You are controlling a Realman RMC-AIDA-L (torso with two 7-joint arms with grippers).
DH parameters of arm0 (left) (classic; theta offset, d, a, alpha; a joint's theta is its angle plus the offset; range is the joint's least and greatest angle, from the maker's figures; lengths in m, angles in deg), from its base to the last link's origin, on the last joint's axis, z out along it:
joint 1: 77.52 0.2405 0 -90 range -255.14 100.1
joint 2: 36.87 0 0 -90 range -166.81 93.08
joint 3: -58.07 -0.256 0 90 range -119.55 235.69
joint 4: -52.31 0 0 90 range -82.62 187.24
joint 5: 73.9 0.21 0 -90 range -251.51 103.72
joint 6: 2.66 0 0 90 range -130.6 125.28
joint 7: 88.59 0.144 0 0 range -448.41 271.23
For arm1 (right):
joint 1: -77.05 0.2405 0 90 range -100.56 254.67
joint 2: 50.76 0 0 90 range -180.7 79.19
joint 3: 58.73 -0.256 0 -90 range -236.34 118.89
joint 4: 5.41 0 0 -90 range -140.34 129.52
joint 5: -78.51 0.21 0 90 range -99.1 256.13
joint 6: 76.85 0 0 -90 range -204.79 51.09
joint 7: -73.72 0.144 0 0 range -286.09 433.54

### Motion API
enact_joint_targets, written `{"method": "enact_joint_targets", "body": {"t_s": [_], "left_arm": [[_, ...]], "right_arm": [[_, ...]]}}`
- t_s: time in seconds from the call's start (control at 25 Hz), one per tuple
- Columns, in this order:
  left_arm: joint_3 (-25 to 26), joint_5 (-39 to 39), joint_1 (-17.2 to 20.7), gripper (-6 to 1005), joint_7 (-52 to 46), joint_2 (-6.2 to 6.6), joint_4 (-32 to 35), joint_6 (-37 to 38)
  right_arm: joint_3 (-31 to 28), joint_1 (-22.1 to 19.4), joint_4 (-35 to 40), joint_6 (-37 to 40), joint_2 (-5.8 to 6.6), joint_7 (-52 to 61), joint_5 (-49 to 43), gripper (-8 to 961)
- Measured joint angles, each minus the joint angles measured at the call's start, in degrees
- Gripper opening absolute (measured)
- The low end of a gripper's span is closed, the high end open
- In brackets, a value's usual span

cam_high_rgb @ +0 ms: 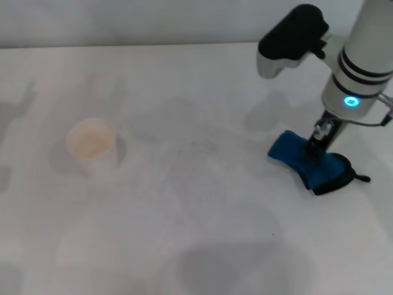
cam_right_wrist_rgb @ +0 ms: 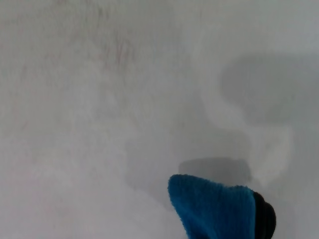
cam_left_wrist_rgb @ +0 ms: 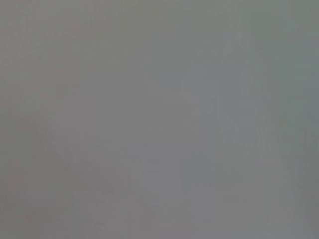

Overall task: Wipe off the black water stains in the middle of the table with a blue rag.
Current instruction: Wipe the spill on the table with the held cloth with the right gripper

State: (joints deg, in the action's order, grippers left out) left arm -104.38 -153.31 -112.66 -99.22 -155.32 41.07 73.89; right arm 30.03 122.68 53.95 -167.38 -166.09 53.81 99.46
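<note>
The blue rag [cam_high_rgb: 310, 163] lies bunched on the white table [cam_high_rgb: 184, 258] at the right, its black loop trailing to the right. My right gripper [cam_high_rgb: 315, 147] stands on the rag, fingers pressed into the cloth and closed on it. The rag's corner also shows in the right wrist view [cam_right_wrist_rgb: 219, 209]. No dark blotch of black water stains shows; only faint grey streaks [cam_high_rgb: 196, 147] mark the middle of the table, also faint in the right wrist view [cam_right_wrist_rgb: 112, 47]. A tiny dark speck [cam_high_rgb: 273, 234] sits nearer the front. My left gripper is out of view.
A white paper cup [cam_high_rgb: 92, 146] stands upright on the left of the table. The table's far edge meets a pale wall at the back. The left wrist view shows only a blank grey surface.
</note>
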Motion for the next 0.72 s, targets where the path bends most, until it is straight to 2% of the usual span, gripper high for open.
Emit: {"method": "enact_joint_targets", "body": {"t_s": [0.28,0.48,0.72], "left_arm": [[-0.2,-0.4,-0.3,893,0.0,0.42,-0.2,-0.5],[-0.1,-0.4,-1.1,893,0.0,0.61,-0.3,-1.7],[-0.1,-0.4,-1.9,893,0.0,0.8,-0.3,-2.0]], "right_arm": [[-0.6,-3.6,1.5,-1.3,-0.13,0.6,-0.1,180],[-1.7,-7.3,5.8,-2.3,0.01,1.6,-0.1,183],[-3.0,-8.3,7.0,-3.2,0.03,1.0,-0.1,186]]}}
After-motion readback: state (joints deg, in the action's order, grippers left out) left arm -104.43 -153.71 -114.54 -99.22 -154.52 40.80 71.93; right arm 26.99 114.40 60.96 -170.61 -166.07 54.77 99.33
